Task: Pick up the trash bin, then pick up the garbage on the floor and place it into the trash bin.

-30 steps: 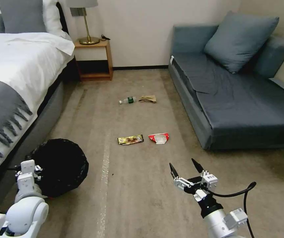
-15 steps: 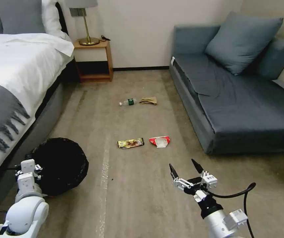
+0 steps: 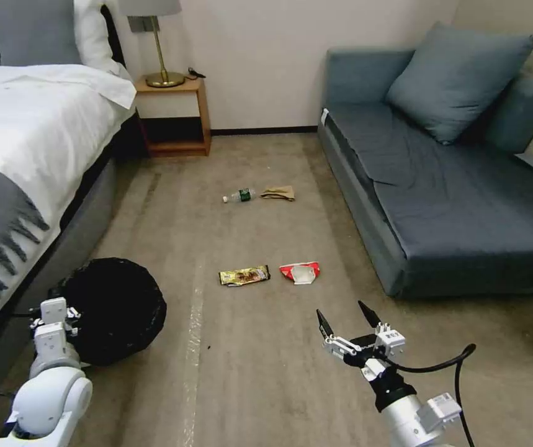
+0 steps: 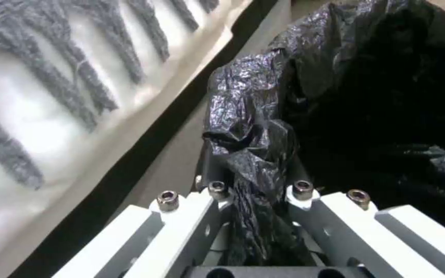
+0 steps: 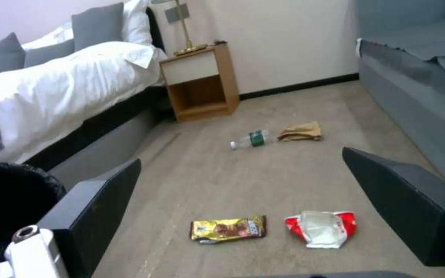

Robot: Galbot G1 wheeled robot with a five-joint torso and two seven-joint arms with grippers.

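The trash bin point(image 3: 114, 307), lined with a glossy black bag, is at the lower left beside the bed. My left gripper point(image 4: 253, 170) is shut on its bag-covered rim point(image 4: 243, 127). The garbage lies on the carpet ahead. A clear bottle with a green label point(image 3: 239, 196) and a brown paper scrap point(image 3: 278, 193) lie farther off. A gold wrapper point(image 3: 244, 275) and a red-and-white wrapper point(image 3: 300, 272) lie nearer. My right gripper point(image 3: 344, 318) hovers open above the floor, short of the two wrappers. The right wrist view frames the gold wrapper point(image 5: 228, 229) and the red-and-white one point(image 5: 321, 228) between the fingers.
A bed point(image 3: 18, 136) with a grey throw runs along the left. A wooden nightstand point(image 3: 173, 112) with a lamp stands at the back wall. A blue-grey sofa point(image 3: 452, 186) with a cushion lines the right. Open carpet lies between them.
The whole head view has shifted slightly, so the litter now sits a little lower and nearer. Both arms keep their poses, and the left gripper still holds the bin's rim.
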